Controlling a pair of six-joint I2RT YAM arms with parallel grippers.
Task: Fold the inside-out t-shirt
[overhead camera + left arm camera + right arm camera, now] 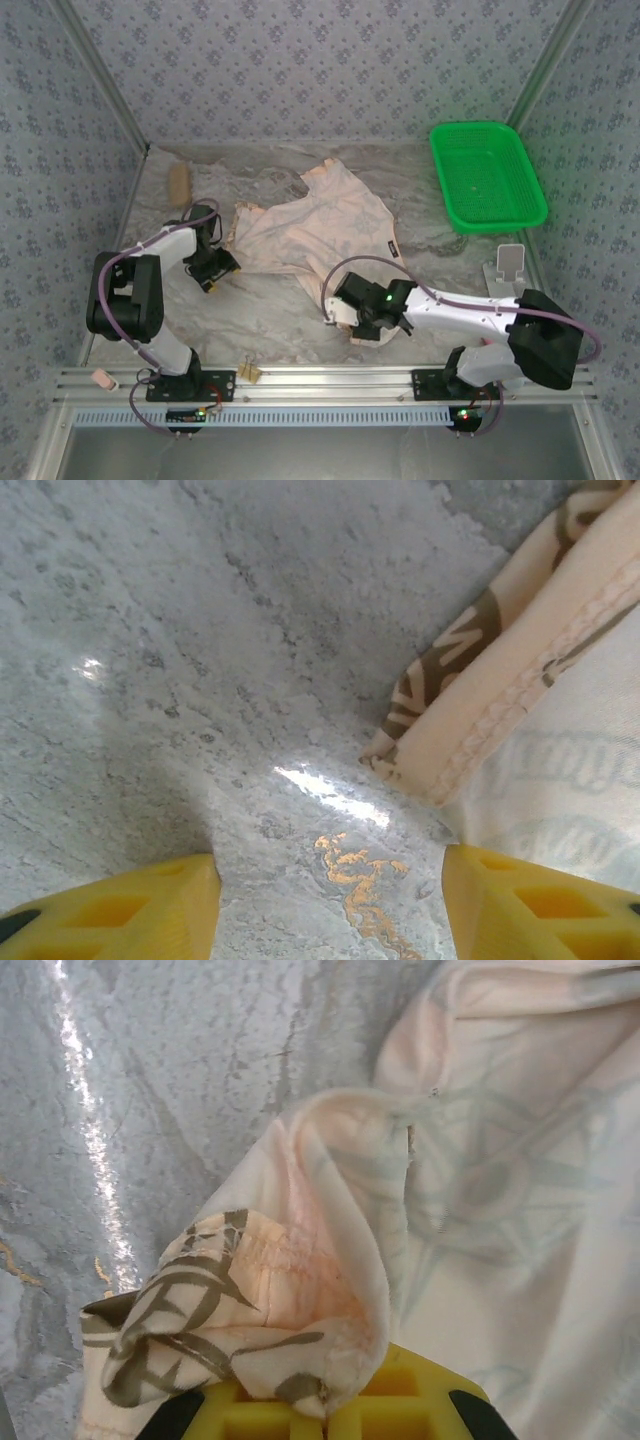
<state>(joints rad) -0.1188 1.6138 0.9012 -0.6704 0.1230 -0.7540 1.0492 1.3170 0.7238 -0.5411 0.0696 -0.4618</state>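
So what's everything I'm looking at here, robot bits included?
t-shirt: one, pale cream-pink with faint compass prints, rumpled mid-table.
basket: one, green, far right corner.
tan block: one, far left; can't tell what it is.
stand: one, white, right edge.
table: one, shiny grey marbling.
left arm: one, white and black, near edge.
right arm: one, white and black, near edge.
left fingers: two, yellow, apart over bare table beside the shirt's hem.
right fingers: yellow, closed on a bunched shirt edge.
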